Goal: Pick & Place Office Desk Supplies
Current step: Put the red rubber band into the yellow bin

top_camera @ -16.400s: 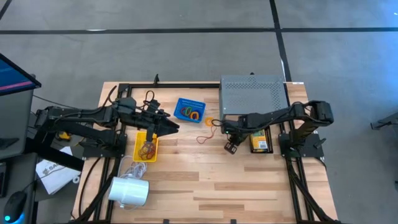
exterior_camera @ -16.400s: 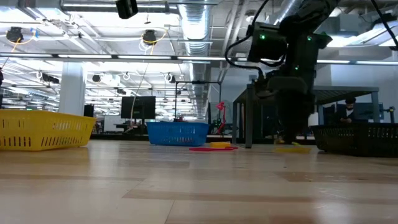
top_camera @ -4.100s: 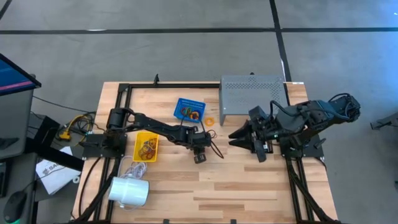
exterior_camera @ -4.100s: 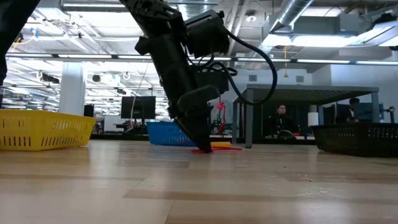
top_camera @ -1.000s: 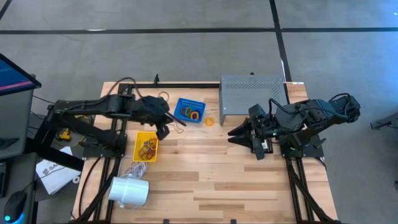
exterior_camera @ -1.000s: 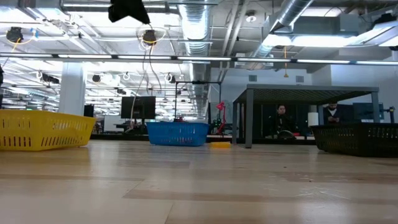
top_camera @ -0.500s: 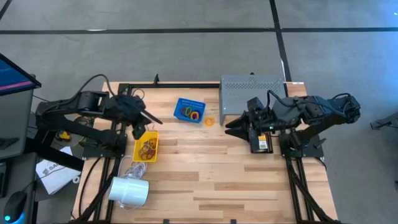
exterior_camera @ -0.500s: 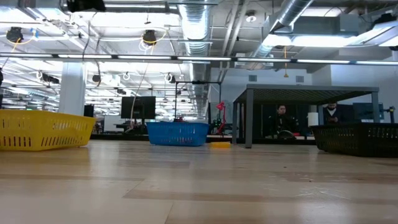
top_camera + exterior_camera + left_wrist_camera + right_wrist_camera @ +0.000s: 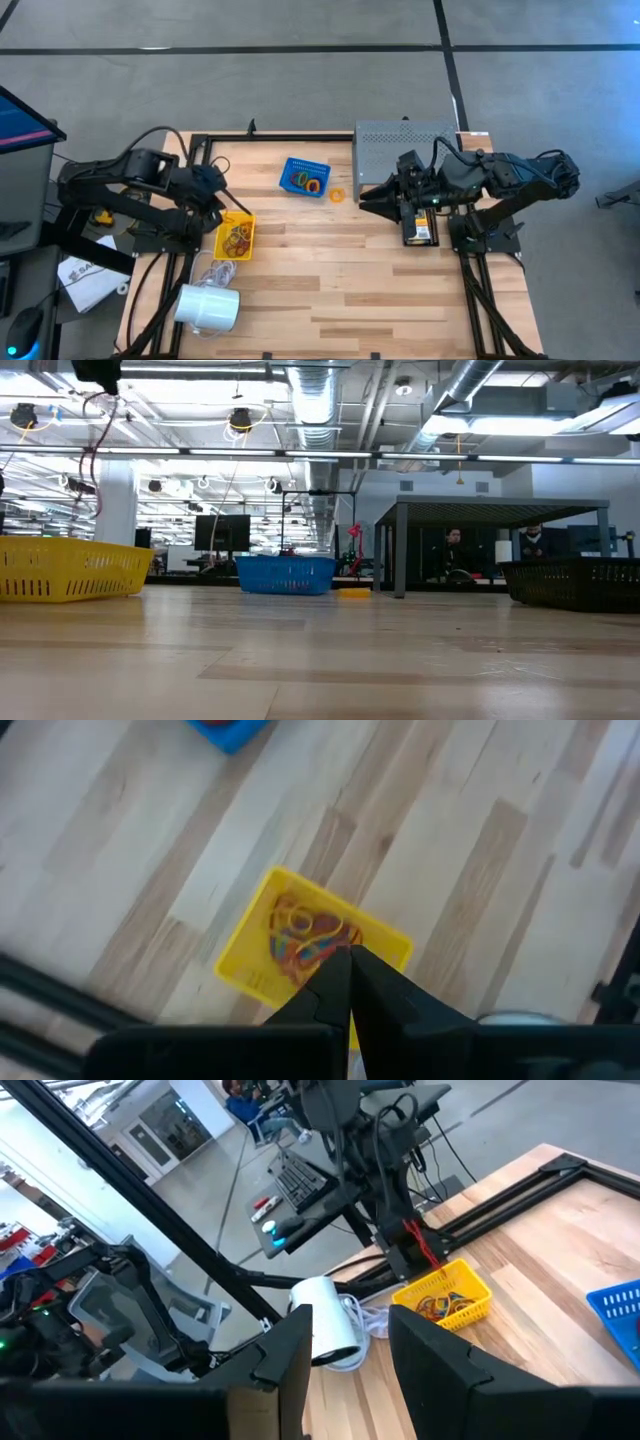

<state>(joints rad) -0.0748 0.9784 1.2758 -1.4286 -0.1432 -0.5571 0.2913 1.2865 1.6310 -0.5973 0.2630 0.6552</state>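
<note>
My left gripper (image 9: 221,206) hangs shut above the yellow bin (image 9: 220,246), with a red rubber band (image 9: 92,440) dangling under it. The bin stands on the table's left part and holds several coloured rubber bands (image 9: 305,938). A blue bin (image 9: 291,166) farther right holds more bands, and one orange band (image 9: 337,195) lies on the table beside it. My right gripper (image 9: 366,200) is open in the air in front of the grey shelf, with nothing between its fingers (image 9: 290,1365). A crayon box (image 9: 420,228) lies flat below the right arm. My left gripper pinches the red rubber band by its upper end (image 9: 418,1242) between its shut fingertips. The fingers point steeply down. The band hangs slack below them, clear of the yellow bin (image 9: 470,1312) underneath.
The grey perforated shelf (image 9: 405,148) stands at the far right. A white cylinder (image 9: 208,306) with its cord lies at the near left corner. Bare wood fills the table's middle and near part. People sit in the room beyond the table.
My left gripper has carried the red band from beside the blue bin toward the table's left edge, to above the yellow bin, and has tipped further down, staying shut. My right arm has swung slightly toward the far edge, uncovering the crayon box.
</note>
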